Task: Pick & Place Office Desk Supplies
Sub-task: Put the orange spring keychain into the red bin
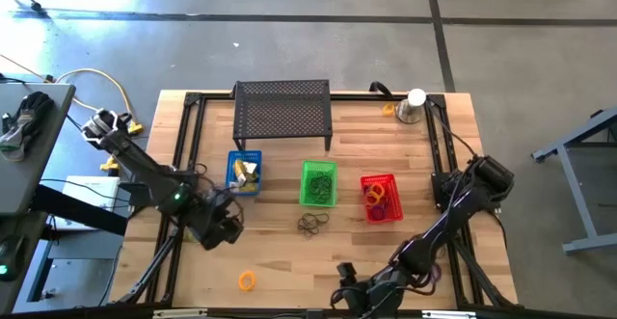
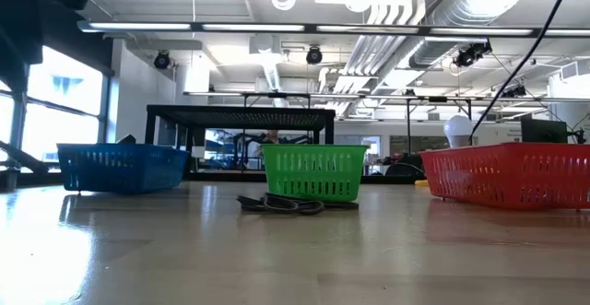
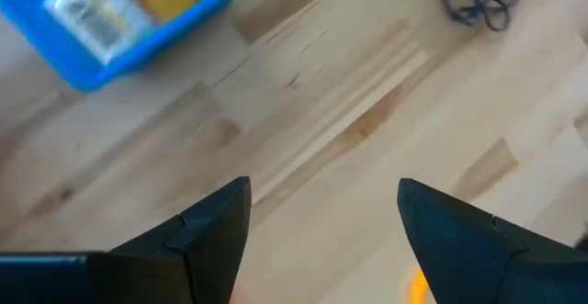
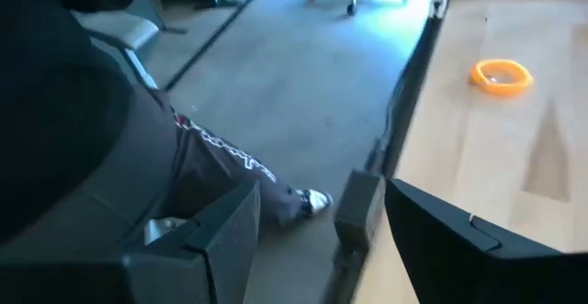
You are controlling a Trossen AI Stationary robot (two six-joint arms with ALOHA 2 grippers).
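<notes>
The left pincer [image 1: 224,230], released and empty, hangs over bare worktop [image 1: 280,261] at 7 o'clock of the blue basket [image 1: 244,172]. The right pincer [image 1: 345,292], released, sits at the near edge. Three baskets hold supplies; dark loops [image 1: 312,224] lie at 6 o'clock of the green basket [image 1: 318,183], one orange loop [image 1: 247,280] near the front edge.
</notes>
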